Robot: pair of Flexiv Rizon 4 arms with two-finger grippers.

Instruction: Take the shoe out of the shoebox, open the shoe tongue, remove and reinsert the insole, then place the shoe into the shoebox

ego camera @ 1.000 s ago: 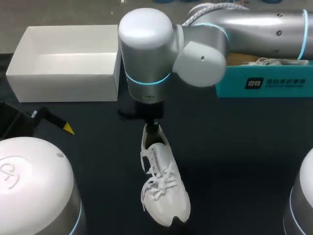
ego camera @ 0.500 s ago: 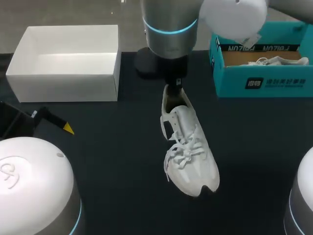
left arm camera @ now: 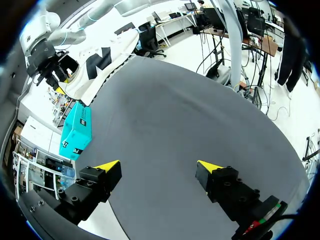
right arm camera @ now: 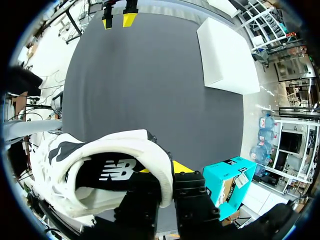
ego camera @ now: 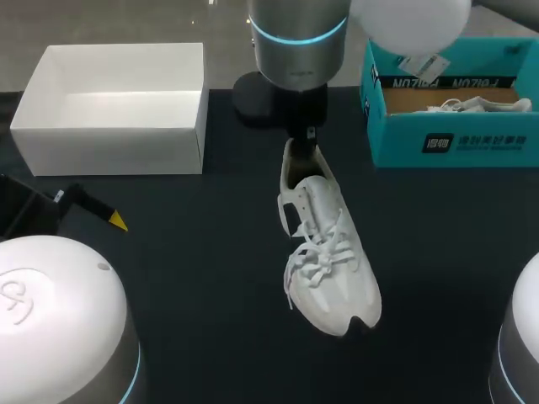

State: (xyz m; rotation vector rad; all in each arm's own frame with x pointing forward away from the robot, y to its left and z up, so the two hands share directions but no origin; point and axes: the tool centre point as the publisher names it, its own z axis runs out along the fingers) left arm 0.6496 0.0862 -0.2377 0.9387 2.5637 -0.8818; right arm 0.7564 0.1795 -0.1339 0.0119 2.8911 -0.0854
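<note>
Over the last second my right arm (ego camera: 295, 34) swung the shoe (ego camera: 327, 252) from the middle of the table (ego camera: 185, 278) toward the teal shoebox (ego camera: 446, 143), then all but halted. I judged this to be the carry for the final placing. My right jaws pinched the heel collar, one finger inside and one outside. The shoe was near the shoebox but not yet in it, its toe pointing back toward me. It was white with a dark side mark and loosely tied laces, and dark lining showed at its mouth. My left jaws stood spread, well apart from the shoe.
</note>
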